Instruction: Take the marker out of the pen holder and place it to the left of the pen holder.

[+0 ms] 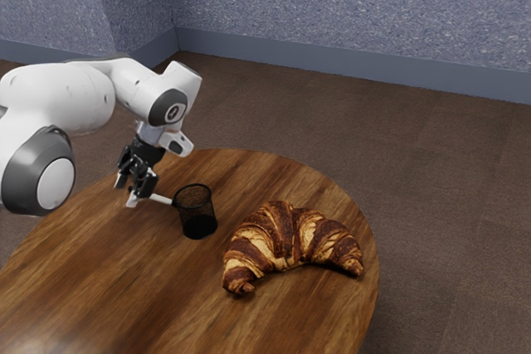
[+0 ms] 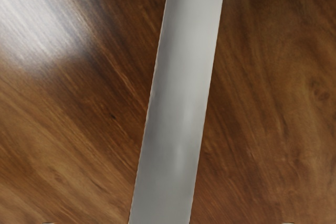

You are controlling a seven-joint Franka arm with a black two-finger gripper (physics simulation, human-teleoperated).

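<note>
In the exterior view my gripper (image 1: 136,191) is low over the table, on the exterior view's left of the black mesh pen holder (image 1: 197,211), with its fingers spread apart. The white marker (image 1: 161,199) extends from beneath the gripper toward the holder's side; whether its far end touches the holder I cannot tell. The holder stands upright. In the wrist view the marker (image 2: 177,98) is a broad, pale grey band running lengthwise under my hand, with wood on both sides of it. Part of the marker is hidden by the gripper in the exterior view.
A large croissant (image 1: 286,242) lies beside the pen holder, toward the exterior view's right. The round wooden table (image 1: 108,288) has its curved edge close behind the gripper and holder.
</note>
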